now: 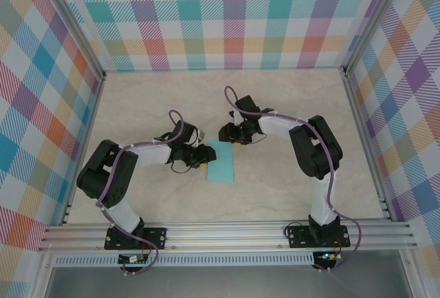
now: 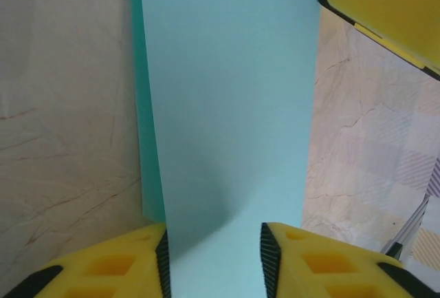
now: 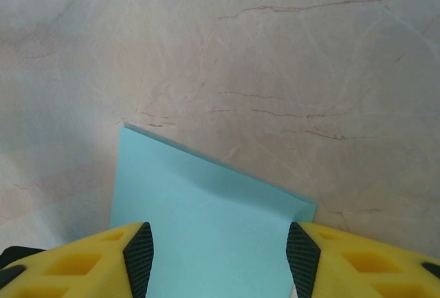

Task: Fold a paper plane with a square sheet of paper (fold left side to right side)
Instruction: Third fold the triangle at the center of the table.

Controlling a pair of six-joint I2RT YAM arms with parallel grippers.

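Observation:
The turquoise sheet of paper (image 1: 221,166) lies on the table as a narrow rectangle, folded in half lengthwise. My left gripper (image 1: 205,158) is at its left long edge. In the left wrist view the paper (image 2: 227,105) runs away under the left gripper (image 2: 214,263), whose jaws stand apart over it. A darker lower layer shows along the paper's left edge. My right gripper (image 1: 231,135) is at the paper's far end. Its open jaws (image 3: 220,260) straddle the paper (image 3: 206,215) near a corner, with nothing pinched.
The beige marbled table (image 1: 289,105) surrounds the paper. Metal rails (image 1: 206,232) run along the near edge and chequered walls (image 1: 227,16) enclose the back and sides. A yellow fingertip of the right gripper (image 2: 385,2) shows at the top right of the left wrist view.

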